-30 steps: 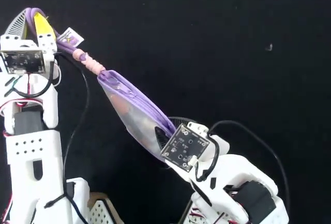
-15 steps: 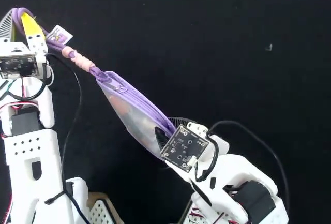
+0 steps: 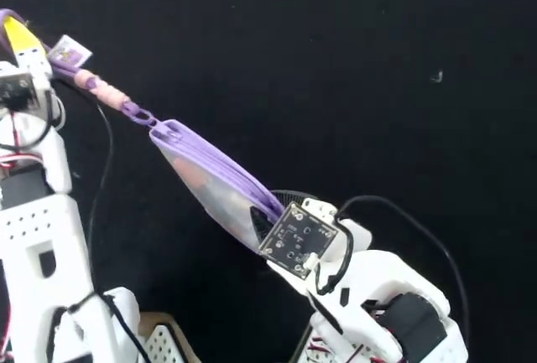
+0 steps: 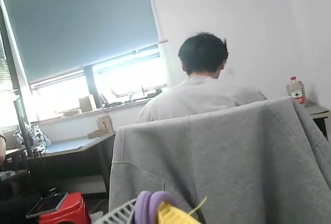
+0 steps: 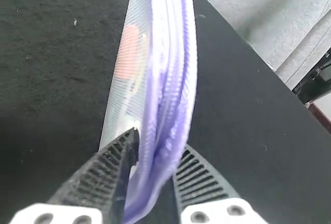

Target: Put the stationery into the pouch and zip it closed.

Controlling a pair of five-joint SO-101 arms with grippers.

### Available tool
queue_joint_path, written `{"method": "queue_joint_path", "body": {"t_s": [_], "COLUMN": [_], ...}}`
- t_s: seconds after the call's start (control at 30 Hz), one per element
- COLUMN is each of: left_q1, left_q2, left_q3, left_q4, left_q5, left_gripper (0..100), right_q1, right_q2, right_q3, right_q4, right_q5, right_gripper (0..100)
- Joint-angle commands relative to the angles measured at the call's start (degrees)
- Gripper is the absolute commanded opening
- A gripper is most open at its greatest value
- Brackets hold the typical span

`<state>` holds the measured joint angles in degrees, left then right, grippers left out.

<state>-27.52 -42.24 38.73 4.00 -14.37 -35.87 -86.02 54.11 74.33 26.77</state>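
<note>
Pouch [image 3: 214,183]: clear wall, purple zip edge; hangs stretched betw. both arms above the black table [image 3: 377,86].
Long axis: high view, runs 10 o'clock to 4 o'clock.
R gripper [image 5: 154,144]: fingers pinched on pouch's 4 o'clock end; zip edge passes betw. them.
L gripper [image 3: 17,32]: at far 10 o'clock end, closed on loop of pull cord [image 3: 96,88]; cord looks taut.
Slider [image 3: 168,132]: at pouch's 10 o'clock tip, well apart from R gripper, nearer L arm.
Stationery [image 5: 126,53]: orange shape seen thru wall, inside pouch, about mid-length.
Key relation: cord, slider and zip lie on one line; L gripper sits at 10 o'clock from slider, R gripper at 4 o'clock.
Judgement: zip prob. at or near end of travel; any further pull should go along the 10 o'clock line w/ R holding as anchor.
Risk: off-axis pull could twist the pouch in R's pinch.
</note>
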Motion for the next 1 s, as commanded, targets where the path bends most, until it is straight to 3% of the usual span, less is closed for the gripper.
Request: {"method": "queue_joint_path", "body": {"t_s": [0.0, 0.47, 0.63, 0.8, 0.97], "left_q1": [-5.0, -3.5, -1.8, -0.1, 3.7], "left_q2": [7.0, 10.4, 10.4, 10.3, 10.3], "left_q3": [-9.3, -10.2, -10.3, -13.9, -25.8], "left_q4": [-1.6, 1.1, 11.5, 22.4, 41.1], "left_q5": [-0.2, -0.4, -0.4, -0.1, -0.1], "left_gripper": [3, 7, 21, 22, 22], "right_q1": [-0.3, -0.3, 0.1, 4.8, 6.2], "right_q2": [4.2, 4.2, 4.3, 4.3, 7.2], "right_q3": [3.1, 3.2, 6.3, 8.3, 11.9], "right_q4": [1.0, 0.5, -3.3, -7.7, -14.2], "right_q5": [0.9, 1.0, 0.9, 0.9, 0.4], "right_gripper": [1.1, 1.1, 1.1, 1.1, 1.1]}}
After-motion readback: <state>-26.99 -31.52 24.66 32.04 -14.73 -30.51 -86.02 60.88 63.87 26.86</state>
